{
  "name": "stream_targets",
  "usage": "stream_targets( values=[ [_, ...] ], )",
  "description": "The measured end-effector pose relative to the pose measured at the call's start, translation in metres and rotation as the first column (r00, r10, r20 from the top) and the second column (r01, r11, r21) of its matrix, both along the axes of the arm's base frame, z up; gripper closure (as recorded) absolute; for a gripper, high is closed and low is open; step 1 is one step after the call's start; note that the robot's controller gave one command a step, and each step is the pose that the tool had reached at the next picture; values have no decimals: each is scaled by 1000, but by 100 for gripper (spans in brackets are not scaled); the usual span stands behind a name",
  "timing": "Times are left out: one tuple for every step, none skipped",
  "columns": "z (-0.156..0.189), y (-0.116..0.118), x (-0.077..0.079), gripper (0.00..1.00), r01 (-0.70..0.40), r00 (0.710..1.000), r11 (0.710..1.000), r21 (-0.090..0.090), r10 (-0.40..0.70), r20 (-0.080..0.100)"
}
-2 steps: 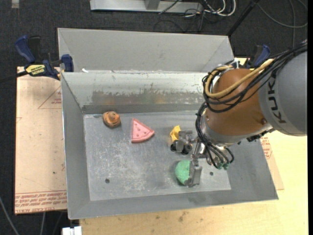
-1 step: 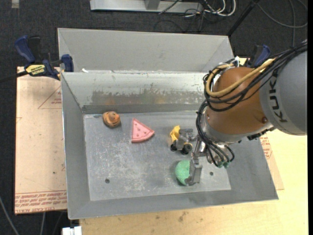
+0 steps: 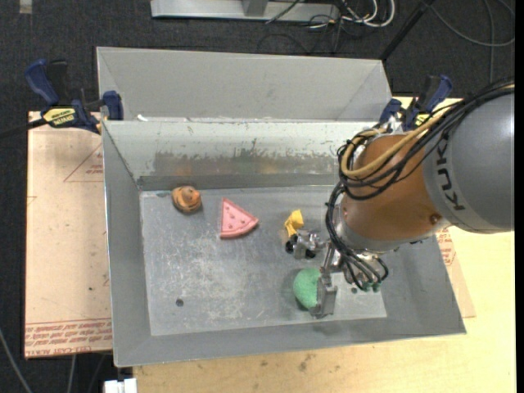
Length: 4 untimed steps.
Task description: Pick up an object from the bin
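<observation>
- A green rounded lump (image 3: 307, 288) lies by the near wall of the bin (image 3: 213, 289), right of its middle.
- The gripper (image 3: 325, 297) is against the lump's right side; I cannot tell whether it is open or closed.
- A yellow piece (image 3: 293, 219), a pink wedge (image 3: 237, 219) and a brown lump (image 3: 187, 199) lie nearer the bin's far wall.

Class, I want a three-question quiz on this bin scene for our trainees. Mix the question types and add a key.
1. True or false: the pink wedge lies between the brown round thing and the small yellow thing.
2. Which thing is the gripper right beside? A) the green round thing B) the brown round thing C) the pink wedge
3. Fill in: ____ loose things can be seen on the floor of the bin.

Key: 1 true; 2 A; 3 four.
</observation>
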<state>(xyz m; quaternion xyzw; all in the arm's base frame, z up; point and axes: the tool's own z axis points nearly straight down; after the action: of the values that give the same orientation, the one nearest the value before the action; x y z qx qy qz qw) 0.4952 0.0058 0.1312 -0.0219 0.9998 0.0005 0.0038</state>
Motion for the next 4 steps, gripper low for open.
stream_targets(
  values=[
    [-14,-4,0,0,-11,1000,1000,-1,11,-6],
    [5,-12,-8,0,-99,995,995,2,99,-19],
    [-57,-35,48,100,-37,999,999,2,37,-11],
    [-57,-35,48,100,-36,999,999,2,36,-11]
  ],
)
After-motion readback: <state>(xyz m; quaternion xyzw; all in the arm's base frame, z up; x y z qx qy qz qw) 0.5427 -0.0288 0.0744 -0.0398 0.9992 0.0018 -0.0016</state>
